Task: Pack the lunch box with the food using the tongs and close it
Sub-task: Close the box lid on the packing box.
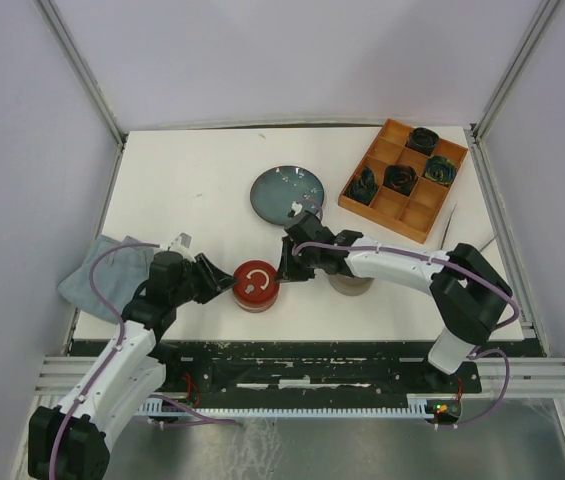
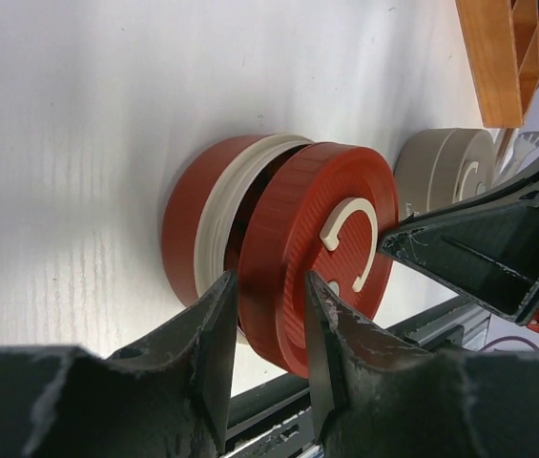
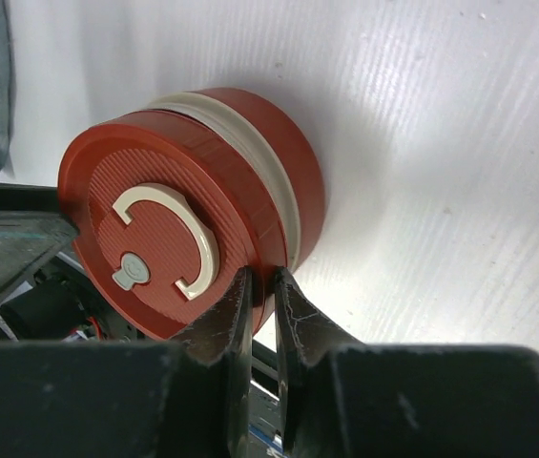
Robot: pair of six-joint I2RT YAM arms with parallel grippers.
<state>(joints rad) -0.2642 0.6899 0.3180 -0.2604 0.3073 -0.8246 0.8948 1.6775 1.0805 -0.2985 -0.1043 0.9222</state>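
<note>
Lunch box stands on the bench near its front edge, between the two arms. Its red lid sits tilted, with a gap to the base. Right hand clamps the lid rim; left hand's fingers are still part open around it, on the opposite side.

- Orange compartment tray at the worktop's far right corner, holding dark coiled rosettes.
- Blue-grey plate left of it.
- Grey-blue cloth over the left edge.
</note>
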